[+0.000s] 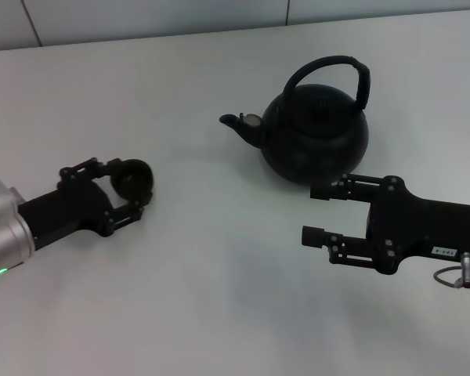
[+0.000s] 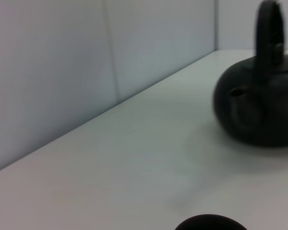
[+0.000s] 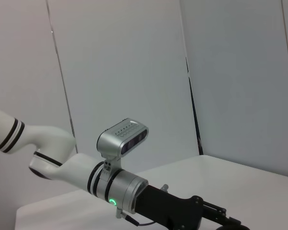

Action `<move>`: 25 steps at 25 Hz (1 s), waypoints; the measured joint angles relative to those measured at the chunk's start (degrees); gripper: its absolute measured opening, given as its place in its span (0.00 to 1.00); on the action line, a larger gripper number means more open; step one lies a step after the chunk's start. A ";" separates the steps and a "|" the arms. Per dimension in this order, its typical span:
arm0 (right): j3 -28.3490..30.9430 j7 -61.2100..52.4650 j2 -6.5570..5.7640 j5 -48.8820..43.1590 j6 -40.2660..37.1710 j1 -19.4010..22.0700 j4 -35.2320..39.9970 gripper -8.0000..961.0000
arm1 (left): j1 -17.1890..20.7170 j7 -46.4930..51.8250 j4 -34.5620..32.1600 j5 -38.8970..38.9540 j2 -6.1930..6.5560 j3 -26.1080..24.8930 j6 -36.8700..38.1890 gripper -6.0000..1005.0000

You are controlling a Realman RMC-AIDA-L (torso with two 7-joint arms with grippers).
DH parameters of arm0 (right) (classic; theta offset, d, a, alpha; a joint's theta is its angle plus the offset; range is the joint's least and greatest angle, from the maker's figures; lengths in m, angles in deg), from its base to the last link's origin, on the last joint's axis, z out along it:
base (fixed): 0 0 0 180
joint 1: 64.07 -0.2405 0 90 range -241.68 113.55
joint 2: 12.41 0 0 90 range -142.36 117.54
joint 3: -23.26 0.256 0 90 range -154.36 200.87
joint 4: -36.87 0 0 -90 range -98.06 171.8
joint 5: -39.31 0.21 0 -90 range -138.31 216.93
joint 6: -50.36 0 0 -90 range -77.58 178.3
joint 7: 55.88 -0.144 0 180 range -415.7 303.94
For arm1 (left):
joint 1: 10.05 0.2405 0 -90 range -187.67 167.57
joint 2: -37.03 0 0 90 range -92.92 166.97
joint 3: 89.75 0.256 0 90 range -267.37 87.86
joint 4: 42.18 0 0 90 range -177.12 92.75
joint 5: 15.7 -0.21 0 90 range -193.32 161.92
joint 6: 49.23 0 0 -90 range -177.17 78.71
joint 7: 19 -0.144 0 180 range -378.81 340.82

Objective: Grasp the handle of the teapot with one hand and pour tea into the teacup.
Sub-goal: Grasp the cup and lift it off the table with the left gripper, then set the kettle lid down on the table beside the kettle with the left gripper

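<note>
- The left gripper (image 1: pixel 133 182) lies low over the white table (image 1: pixel 219 298) on the left side. Its two fingers are around the teacup (image 1: pixel 131 178) and hold it at both sides.
- The teacup is small, round and dark, without a handle. In the left wrist view only a dark curved piece of its rim (image 2: pixel 210 222) shows at the edge.
- The teapot (image 1: pixel 317 133) stands on the table, right of the middle and toward the far side, well apart from the teacup. It is big, round and matte black, with a short spout (image 1: pixel 239 125) that points to the left.
- The handle (image 1: pixel 337 72) is a thick black arch over the lid, and nothing touches it.
- The right gripper (image 1: pixel 317 211) is just in front of the teapot, at its near right side. Its two fingers are spread wide and hold nothing.
- I count one teapot, one teacup and two grippers.
</note>
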 joint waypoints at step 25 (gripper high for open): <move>-0.42 0.00 0.00 0.00 -0.32 -0.32 0.00 0.62 | -2.64 0.52 0.70 0.00 -0.24 4.57 1.14 0.69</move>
